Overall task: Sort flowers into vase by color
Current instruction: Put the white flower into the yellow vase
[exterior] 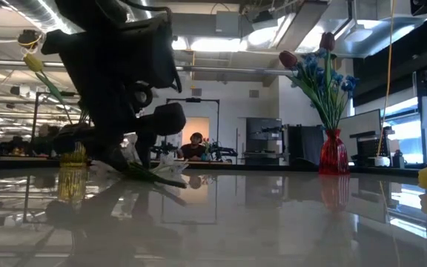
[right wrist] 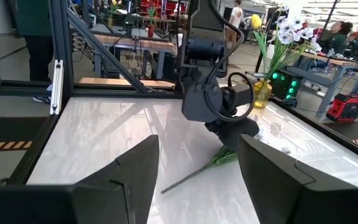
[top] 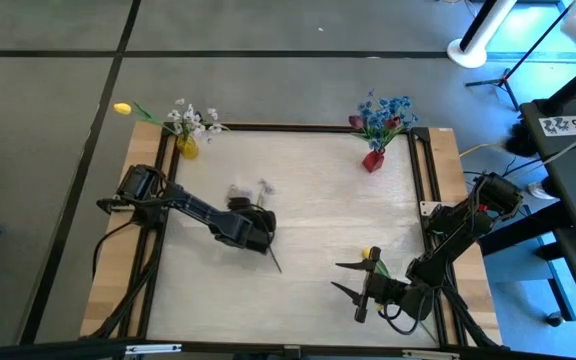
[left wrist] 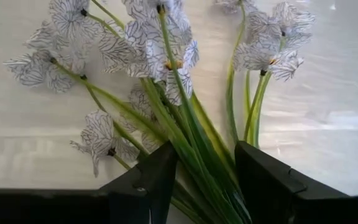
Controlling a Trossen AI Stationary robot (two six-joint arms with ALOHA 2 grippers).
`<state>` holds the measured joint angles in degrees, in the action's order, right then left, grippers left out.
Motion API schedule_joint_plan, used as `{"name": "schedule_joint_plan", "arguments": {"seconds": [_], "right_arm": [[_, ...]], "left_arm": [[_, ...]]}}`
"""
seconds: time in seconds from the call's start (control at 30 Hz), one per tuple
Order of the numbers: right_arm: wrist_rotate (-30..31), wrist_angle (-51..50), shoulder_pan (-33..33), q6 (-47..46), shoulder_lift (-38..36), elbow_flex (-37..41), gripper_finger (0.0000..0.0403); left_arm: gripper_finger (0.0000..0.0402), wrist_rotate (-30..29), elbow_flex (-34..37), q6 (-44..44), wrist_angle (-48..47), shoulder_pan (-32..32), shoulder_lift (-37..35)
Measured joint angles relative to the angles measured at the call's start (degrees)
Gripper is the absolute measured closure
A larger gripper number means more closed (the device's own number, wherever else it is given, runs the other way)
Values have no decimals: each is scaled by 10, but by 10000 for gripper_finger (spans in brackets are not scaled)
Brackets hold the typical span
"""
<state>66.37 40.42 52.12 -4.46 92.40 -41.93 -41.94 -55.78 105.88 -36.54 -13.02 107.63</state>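
Left wrist view puts the moment plainly: the left gripper (left wrist: 197, 186) is down on the tabletop (top: 308, 215) with its two dark fingers (left wrist: 148, 180) set either side of the green stems of a pale white spray (left wrist: 148, 50), the jaws narrowed around the bunch though a sliver of gap shows on each side, so whether they have bitten yet cannot be told. From above, the same spray (top: 251, 189) lies flat near the middle of the table, blossoms pointing toward the far edge, with the left gripper (top: 253, 232) over its stem end. At the far left corner stands a yellow vase (top: 187, 148) already carrying white sprays and a yellow tulip; at the far right a red vase (top: 372, 159) holds blue clusters and two dark red tulips. The right gripper (top: 353, 278) waits by the near right edge, jaws spread wide and holding nothing, a yellow tulip (top: 370, 255) lying just beside it. The risk here looks to be a partial catch: the stems fan out loosely, and a closing pinch may trap only some, letting the rest slip or drag as the arm lifts. Pressing low could also scrape the fingers against the table.
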Motion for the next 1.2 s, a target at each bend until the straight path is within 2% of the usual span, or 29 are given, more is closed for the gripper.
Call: {"name": "schedule_joint_plan", "arguments": {"seconds": [0.2,0.33,0.47,0.6,0.73,0.97,1.2], "right_arm": [[0,0,0,0,0,0,185],[0,0,0,-3,0,0,185],[0,0,0,-3,0,0,185],[0,0,0,-3,0,0,185],[0,0,0,-3,0,0,185],[0,0,0,-2,0,0,185],[0,0,0,-2,0,0,185]], "left_arm": [[241,7,1,-30,-22,-11,0],[241,21,1,-63,-74,-40,0],[241,42,1,-202,-133,-65,-12],[241,92,1,-407,-137,-94,-28],[242,131,0,-489,-137,-114,-33],[242,69,2,-498,-135,-142,-30],[241,74,2,-490,-127,-152,-30]]}}
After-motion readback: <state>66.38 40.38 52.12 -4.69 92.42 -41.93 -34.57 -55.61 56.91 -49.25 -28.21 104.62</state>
